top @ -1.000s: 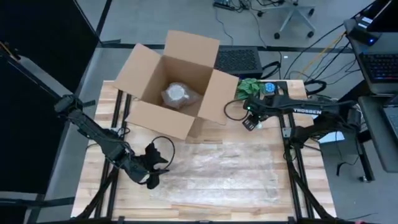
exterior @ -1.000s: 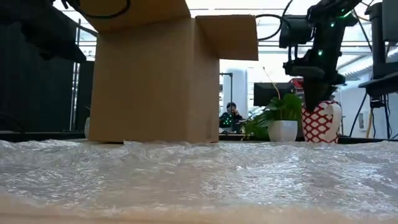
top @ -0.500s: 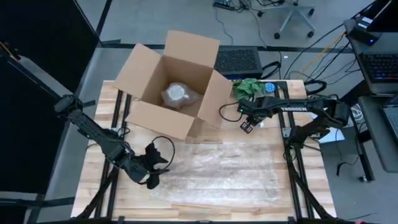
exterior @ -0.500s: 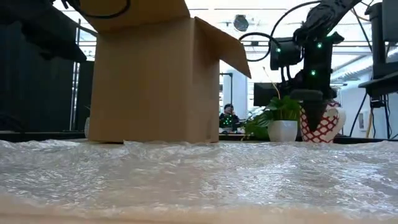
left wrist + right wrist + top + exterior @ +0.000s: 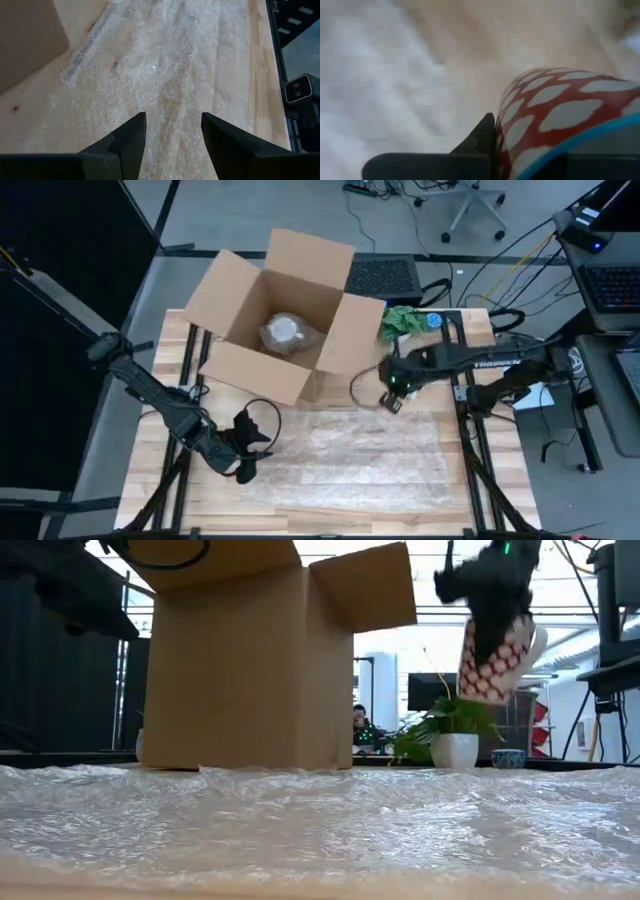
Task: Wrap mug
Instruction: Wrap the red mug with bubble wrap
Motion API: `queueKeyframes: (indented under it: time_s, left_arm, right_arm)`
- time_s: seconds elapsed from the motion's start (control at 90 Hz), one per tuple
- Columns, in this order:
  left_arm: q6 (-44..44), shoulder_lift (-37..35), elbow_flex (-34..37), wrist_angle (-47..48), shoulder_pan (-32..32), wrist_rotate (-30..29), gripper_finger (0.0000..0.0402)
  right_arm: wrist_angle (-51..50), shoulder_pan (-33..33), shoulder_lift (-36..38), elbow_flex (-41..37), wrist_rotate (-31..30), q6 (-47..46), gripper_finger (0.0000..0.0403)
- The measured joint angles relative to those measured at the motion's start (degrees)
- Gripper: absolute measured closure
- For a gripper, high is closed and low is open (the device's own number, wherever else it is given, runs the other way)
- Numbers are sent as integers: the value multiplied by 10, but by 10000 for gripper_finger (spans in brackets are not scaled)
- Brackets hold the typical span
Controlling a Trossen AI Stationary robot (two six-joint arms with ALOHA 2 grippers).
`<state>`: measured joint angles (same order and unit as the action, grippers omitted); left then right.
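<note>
Clamped in my right gripper (image 5: 492,615), the mug (image 5: 493,658) hangs tilted above the table, bubble wrap (image 5: 355,450) below and ahead. I'd lower it gently onto the sheet's middle, clear of the cardboard box (image 5: 280,315). My left gripper (image 5: 170,135) waits, fingers parted, over the wrap.

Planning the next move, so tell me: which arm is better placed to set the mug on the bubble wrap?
The right. Its tool holds the mug aloft near the bubble wrap; the left tool waits open.

light: bright, even overhead | low view: backlit room, glare | right wrist: heavy motion blur
</note>
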<state>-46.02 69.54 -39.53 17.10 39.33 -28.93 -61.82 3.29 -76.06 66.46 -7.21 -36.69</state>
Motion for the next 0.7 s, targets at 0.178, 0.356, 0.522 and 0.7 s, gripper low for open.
queueKeyframes:
  time_s: [0.178,0.356,0.522,0.7]
  left_arm:
    - [0,0,0,0,0,0,222]
    - [0,0,0,0,0,0,222]
    - [0,0,0,0,0,0,222]
    - [3,0,0,0,0,1,222]
  right_arm:
    - [81,142,-44,31,-13,-68,401]
    - [108,226,-167,112,-20,-83,401]
    - [19,249,-315,274,-9,-26,402]
    - [-29,231,-428,398,15,34,402]
